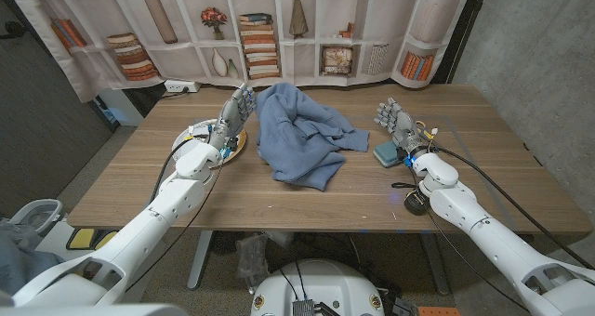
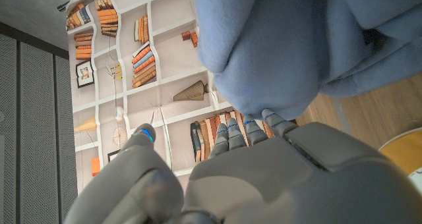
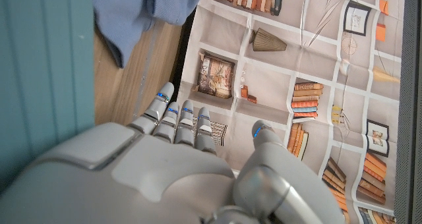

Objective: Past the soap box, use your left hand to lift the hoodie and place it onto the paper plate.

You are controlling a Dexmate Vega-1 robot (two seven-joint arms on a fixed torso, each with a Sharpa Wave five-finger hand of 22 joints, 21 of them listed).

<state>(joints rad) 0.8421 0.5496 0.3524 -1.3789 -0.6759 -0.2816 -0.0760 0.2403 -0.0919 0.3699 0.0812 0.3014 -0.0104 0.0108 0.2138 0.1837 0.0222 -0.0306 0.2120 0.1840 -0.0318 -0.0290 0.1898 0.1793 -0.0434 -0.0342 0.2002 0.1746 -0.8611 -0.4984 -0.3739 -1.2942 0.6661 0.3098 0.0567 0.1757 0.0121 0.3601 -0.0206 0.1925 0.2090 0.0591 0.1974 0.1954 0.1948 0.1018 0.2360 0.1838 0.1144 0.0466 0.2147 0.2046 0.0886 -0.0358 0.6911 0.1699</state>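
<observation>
Mostly hidden paper plate (image 1: 200,130) behind left hand (image 1: 234,111)

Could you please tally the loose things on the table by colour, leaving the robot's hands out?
Blue: 1, the hoodie
Teal: 1, the soap box
White with a yellowish rim: 1, the paper plate
Black: 1, the small round object with a cord
Total: 4

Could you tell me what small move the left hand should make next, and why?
Probably keep the left hand open, clear of the crumpled blue fabric hoodie. Its fingertips are in the air beside the cloth, nothing looks gripped yet, and the white paper plate lies just beneath the hand.
</observation>
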